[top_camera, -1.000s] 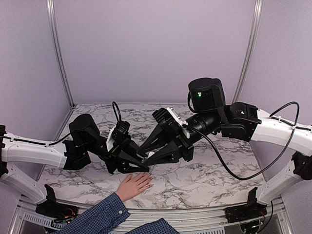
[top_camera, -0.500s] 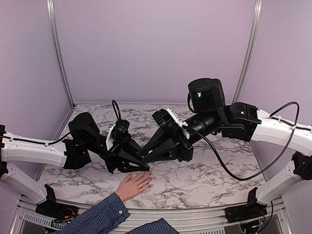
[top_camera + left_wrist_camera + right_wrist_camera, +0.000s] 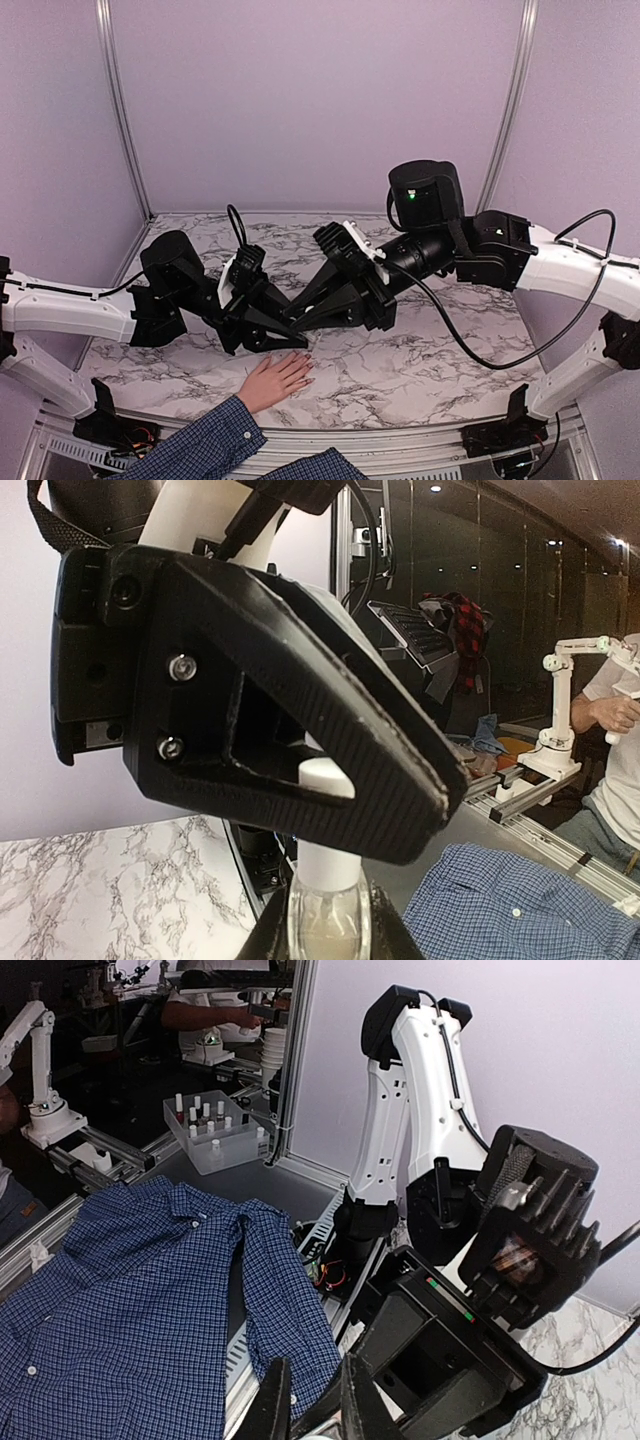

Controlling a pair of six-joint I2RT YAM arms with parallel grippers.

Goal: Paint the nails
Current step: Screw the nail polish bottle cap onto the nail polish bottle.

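Note:
A light-skinned hand (image 3: 272, 380) in a blue plaid sleeve (image 3: 200, 445) lies flat on the marble table at the front middle. Its nails (image 3: 309, 377) are too small to make out their colour. My left gripper (image 3: 290, 342) hovers well above the hand's fingers. It is shut on a clear nail polish bottle (image 3: 325, 920), seen in the left wrist view. My right gripper (image 3: 298, 320) meets it from the right and is shut on the bottle's white cap (image 3: 325, 778). In the right wrist view my right gripper (image 3: 315, 1410) stands nearly closed, and the cap is almost hidden below the frame.
The marble table (image 3: 430, 370) has lilac walls behind and at both sides, with aluminium posts. The person's blue plaid shirt (image 3: 130, 1310) is at the near edge. A clear box of small bottles (image 3: 215, 1130) stands outside the cell.
My right gripper has closed on the bottle's cap. My left gripper and the hand have stayed in place.

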